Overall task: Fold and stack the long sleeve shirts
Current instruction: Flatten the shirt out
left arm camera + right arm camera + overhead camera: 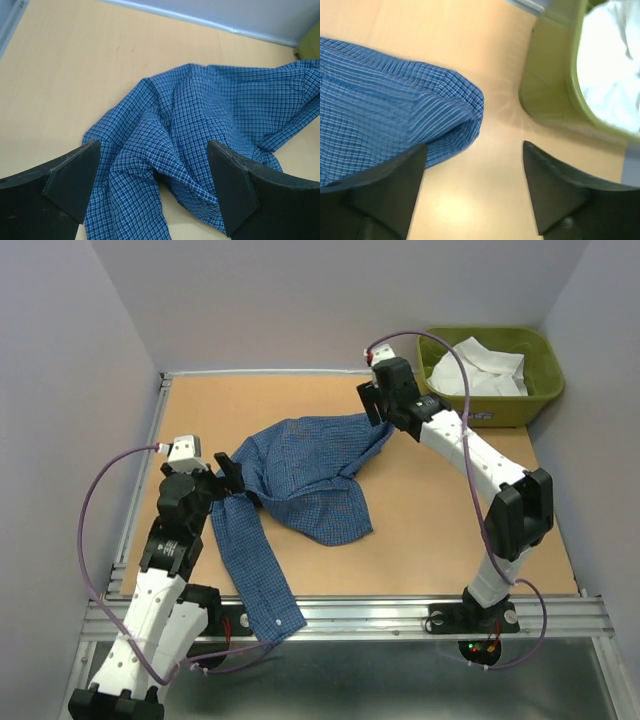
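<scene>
**Blue shirt rumpled, nothing folded yet**

Overhead view: the blue checked shirt (310, 480) is lying crumpled on the counter (450, 530), stretching between the two claws. One sleeve is trailing back past the left claw (232, 472) and over the near edge. The right claw (375, 405) is hovering at the shirt's far corner. Beyond that claw, the white shirt (482, 370) is sitting bunched inside the olive-green tub (545, 380).

Left wrist view: the left claw is standing wide apart and gripping nothing. The blue cloth is ridging up below and ahead of its fingers.

Right wrist view: the right claw is also standing apart, with only bare counter showing between its fingers. A turned-over corner of the blue shirt is lying just beside the finger on the left of the view. The tub is sitting ahead and to the other side.

The task appears to be barely under way. Neither shirt is folded and no stack is forming. The blue shirt is still needing flattening and folding, and the white one is still waiting in the tub.
</scene>
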`<state>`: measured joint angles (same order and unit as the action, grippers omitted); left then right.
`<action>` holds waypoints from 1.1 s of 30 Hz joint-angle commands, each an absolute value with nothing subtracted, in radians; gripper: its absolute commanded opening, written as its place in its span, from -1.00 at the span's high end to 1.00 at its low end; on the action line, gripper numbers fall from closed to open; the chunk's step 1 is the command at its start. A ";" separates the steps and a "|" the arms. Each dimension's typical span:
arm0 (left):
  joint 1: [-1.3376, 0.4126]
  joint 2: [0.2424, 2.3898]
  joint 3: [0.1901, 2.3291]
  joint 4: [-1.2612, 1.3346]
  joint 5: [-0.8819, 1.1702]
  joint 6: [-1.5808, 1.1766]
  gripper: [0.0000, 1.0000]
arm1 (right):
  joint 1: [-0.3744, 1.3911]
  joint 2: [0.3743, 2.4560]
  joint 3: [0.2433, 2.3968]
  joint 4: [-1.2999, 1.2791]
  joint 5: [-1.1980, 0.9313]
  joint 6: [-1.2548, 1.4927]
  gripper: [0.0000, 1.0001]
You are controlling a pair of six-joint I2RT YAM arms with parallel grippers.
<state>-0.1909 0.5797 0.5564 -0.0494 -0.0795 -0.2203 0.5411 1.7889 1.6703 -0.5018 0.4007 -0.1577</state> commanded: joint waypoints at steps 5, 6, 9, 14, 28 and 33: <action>-0.196 0.849 0.687 -0.038 -0.097 -0.382 -0.97 | 0.554 1.545 1.470 -0.525 0.304 0.147 -1.00; -0.195 0.877 0.698 -0.049 -0.110 -0.394 -0.97 | 0.554 1.508 1.439 -0.526 0.260 0.164 -1.00; -0.183 0.986 0.732 -0.066 -0.114 -0.437 -0.97 | 0.554 1.464 1.329 -0.528 0.073 0.221 -1.00; -0.132 1.164 0.791 -0.092 -0.081 -0.448 -0.90 | 0.555 1.416 1.175 -0.523 -0.154 0.232 -1.00; 0.103 1.396 0.775 -0.032 0.030 -0.443 -0.87 | 0.632 1.335 1.069 -0.505 -0.275 0.112 -0.98; 0.163 1.468 0.756 -0.005 0.122 -0.448 -0.84 | 0.652 1.350 1.098 -0.505 -0.319 0.081 -0.98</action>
